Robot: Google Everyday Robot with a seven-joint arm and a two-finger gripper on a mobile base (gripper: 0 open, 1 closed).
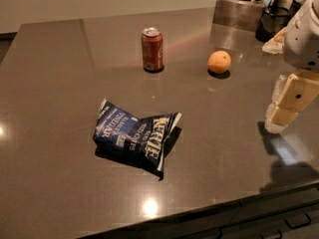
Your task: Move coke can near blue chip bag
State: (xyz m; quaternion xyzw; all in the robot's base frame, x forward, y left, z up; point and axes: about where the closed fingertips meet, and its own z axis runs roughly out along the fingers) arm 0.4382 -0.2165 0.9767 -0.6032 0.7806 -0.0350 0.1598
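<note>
The coke can [152,49] stands upright on the dark counter [60,83], toward the back middle. It is red with a silver top. The blue chip bag [135,135] lies crumpled near the counter's middle front, well in front of the can. My gripper [285,107] hangs at the right edge of the view, above the counter's right side, far from both the can and the bag. It holds nothing that I can see.
A round orange fruit [219,62] sits right of the can. A metal box [239,13], jars and a dark container [271,24] stand at the back right. The counter's front edge [209,210] runs across the lower right.
</note>
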